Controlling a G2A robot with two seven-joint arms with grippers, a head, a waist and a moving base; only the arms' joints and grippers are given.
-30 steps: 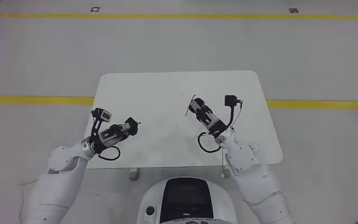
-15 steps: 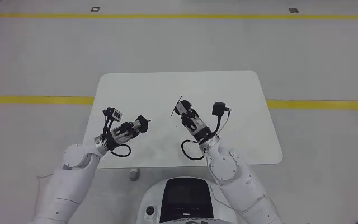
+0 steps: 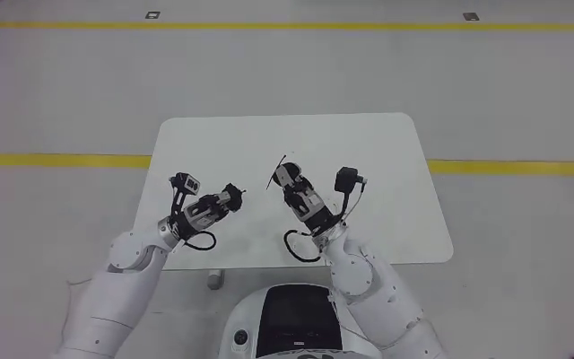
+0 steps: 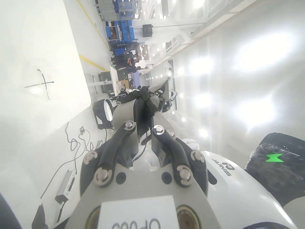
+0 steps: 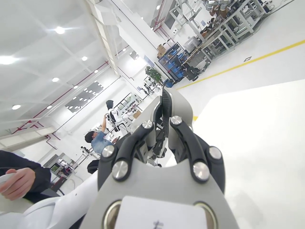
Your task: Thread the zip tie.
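Observation:
A thin black zip tie (image 3: 276, 172) sticks out past the tips of my right gripper (image 3: 288, 171), which is shut on it above the middle of the white table (image 3: 359, 144). In the right wrist view the right gripper (image 5: 166, 96) has its grey fingers pressed together with a dark strip between them. My left gripper (image 3: 237, 194) hangs a short way to the left of it, over the table's left half, pointing toward the right gripper. In the left wrist view the left gripper (image 4: 145, 96) is shut, with a small dark bit at its tips that I cannot identify.
A thin dark cross-shaped mark (image 4: 40, 84) lies on the table surface. The table's near left corner (image 4: 89, 101) is close to the left gripper. Bare tabletop stretches along the far side (image 3: 269, 130) and the right (image 3: 404, 197).
Both arms have drawn in toward the table's middle. The right gripper moved left with the zip tie, the left gripper moved right, and the gap between them has shrunk.

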